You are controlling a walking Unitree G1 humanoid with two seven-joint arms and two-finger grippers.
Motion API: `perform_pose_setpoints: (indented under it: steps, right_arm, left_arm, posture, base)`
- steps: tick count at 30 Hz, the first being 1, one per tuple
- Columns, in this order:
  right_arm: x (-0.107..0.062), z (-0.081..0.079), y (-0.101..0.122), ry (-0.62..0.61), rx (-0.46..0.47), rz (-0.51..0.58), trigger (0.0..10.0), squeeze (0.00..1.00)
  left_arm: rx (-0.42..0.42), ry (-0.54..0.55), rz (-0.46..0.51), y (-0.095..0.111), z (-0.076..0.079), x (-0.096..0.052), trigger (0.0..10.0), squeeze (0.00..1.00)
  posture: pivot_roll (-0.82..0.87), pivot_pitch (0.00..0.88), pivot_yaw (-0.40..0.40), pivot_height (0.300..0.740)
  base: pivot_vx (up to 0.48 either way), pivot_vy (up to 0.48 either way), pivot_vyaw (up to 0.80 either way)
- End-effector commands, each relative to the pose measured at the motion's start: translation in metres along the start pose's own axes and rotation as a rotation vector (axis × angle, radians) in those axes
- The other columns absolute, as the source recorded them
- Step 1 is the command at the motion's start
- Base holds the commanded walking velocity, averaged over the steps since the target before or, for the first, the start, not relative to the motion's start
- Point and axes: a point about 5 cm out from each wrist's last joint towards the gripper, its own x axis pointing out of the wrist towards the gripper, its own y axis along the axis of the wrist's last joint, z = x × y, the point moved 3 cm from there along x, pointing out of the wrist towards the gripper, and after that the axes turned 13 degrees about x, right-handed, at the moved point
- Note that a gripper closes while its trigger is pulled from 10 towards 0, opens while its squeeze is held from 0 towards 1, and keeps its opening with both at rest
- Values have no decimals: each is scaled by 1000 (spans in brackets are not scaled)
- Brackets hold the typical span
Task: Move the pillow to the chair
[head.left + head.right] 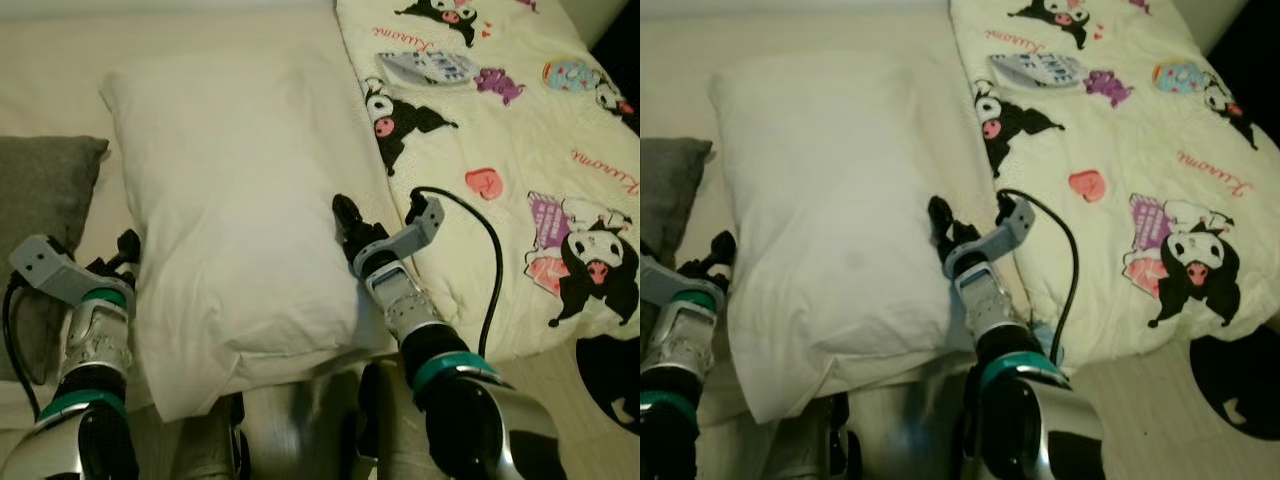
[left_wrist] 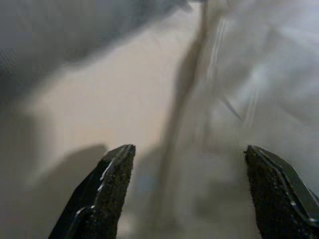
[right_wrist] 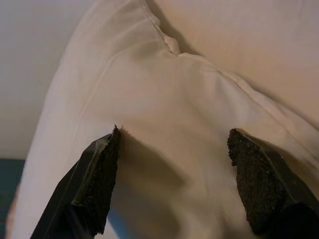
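Fingers on both grippers are standing spread apart, nothing pinched between them. Right gripper (image 3: pixel 172 184) is sitting w/ its two black fingers (image 3: pixel 99 181) wide, tips pressing against the white pillow (image 1: pixel 235 200) fabric at its right edge; a seam of the pillowcase is running across above the tips in the right wrist view. In the head views the right gripper (image 1: pixel 348 222) is touching the pillow's right side, about mid-length, just beside the printed blanket (image 1: pixel 500 150). A black cable (image 1: pixel 490 250) is looping from the right wrist over the blanket's edge.

Left gripper (image 2: pixel 187 191) is also open wide, fingers (image 2: pixel 107 191) framing a blurred pale surface w/ a dark crease; the left wrist view is too blurry to say whether tips are touching fabric. In the head views the left gripper (image 1: pixel 127 245) is sitting at the pillow's left edge, low down, between the pillow and a grey cushion (image 1: pixel 40 200).

Pillow is lying flat on the bed (image 1: pixel 150 30), long axis running away from the robot, near end overhanging toward the robot's body. Grey cushion is lying to the pillow's left, touching or just beside it, can't tell which. Blanket w/ black-and-white cartoon characters, pink hearts and red script is covering the bed's right part. A white lettered design (image 1: pixel 430 67) is printed on the blanket near the far end; details too small.
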Motion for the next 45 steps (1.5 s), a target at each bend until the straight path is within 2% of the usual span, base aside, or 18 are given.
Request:
perform_pose_setpoints:
  steps: [1,5,10,13,16,21,23,24,27,28,29,30,32,33,34,35,36,45]
  right_arm:
    - [-2,1,-29,2,86,-54,10000,1000]
    - [-2,-3,-38,22,103,-81,10000,1000]
    - [-1,-10,-47,54,104,-120,10000,1000]
    - [-3,-24,-68,150,96,-262,10000,1000]
    - [-3,-24,-68,150,96,-262,10000,1000]
    - [-14,-36,-94,285,153,-425,10000,1000]
    - [-17,-34,-100,289,154,-451,10000,1000]
    - [-24,-29,-112,287,125,-508,10000,1000]
    - [-28,-27,-119,286,98,-543,10000,1000]
    - [-29,-29,-123,301,106,-564,10000,984]
    - [-31,-30,-125,313,113,-577,10000,984]
    - [-33,-33,-129,337,105,-601,10000,0]
    - [-34,-35,-131,353,99,-615,10000,0]
    - [-36,-37,-134,367,94,-639,10000,0]
    - [-36,-37,-134,367,94,-639,10000,0]
    - [-39,-36,-140,373,55,-677,4118,0]
    - [-42,-36,-146,380,25,-718,0,0]
    - [-44,-37,-155,380,-15,-754,0,0]
  left_arm:
    - [-99,-20,-47,-15,0,-4,10000,1000]
    - [-197,-61,-74,-28,8,-7,10000,1000]
    - [-222,-94,-102,-38,17,-9,10000,1000]
    - [-251,-201,-134,-43,40,-8,10000,1000]
    - [-251,-201,-134,-43,40,-8,10000,1000]
    - [-282,-351,-136,-36,58,-6,10000,1000]
    - [-282,-371,-138,-34,57,-7,10000,1000]
    - [-193,-406,-163,-37,55,-9,10000,1000]
    - [-127,-433,-192,-41,54,-12,10000,1000]
    - [-118,-454,-209,-45,54,-15,10000,886]
    - [-115,-468,-220,-47,54,-16,10000,886]
    - [-111,-479,-239,-51,53,-19,9255,0]
    - [-110,-484,-249,-53,52,-20,9255,0]
    - [-104,-490,-263,-56,52,-22,4196,0]
    - [-104,-490,-263,-56,52,-22,4196,0]
    - [-110,-502,-278,-59,53,-24,0,0]
    - [-108,-503,-284,-62,54,-25,0,0]
    - [-117,-546,-301,-67,52,-31,0,0]
  posture:
    - [-38,269,-1,595]
    - [-65,285,3,595]
    - [-81,281,3,595]
    - [-76,268,5,595]
    - [-76,268,5,595]
    - [-59,264,6,595]
    - [-49,261,5,595]
    - [-42,267,5,595]
    - [-41,266,5,595]
    - [-38,260,3,595]
    - [-38,260,3,595]
    - [-34,258,0,595]
    - [-34,258,0,595]
    - [-30,261,-3,595]
    - [-30,261,-3,595]
    - [-27,259,-6,595]
    - [-23,257,-8,595]
    - [1,248,-6,595]
  base:
    - [0,0,0]
    - [0,0,0]
    - [0,0,0]
    - [0,0,0]
    - [0,0,0]
    - [0,0,0]
    - [0,0,0]
    - [0,0,0]
    - [0,0,0]
    - [0,0,0]
    - [0,0,0]
    - [0,0,0]
    - [0,0,0]
    - [0,0,0]
    - [0,0,0]
    - [0,0,0]
    - [0,0,0]
    - [0,0,0]
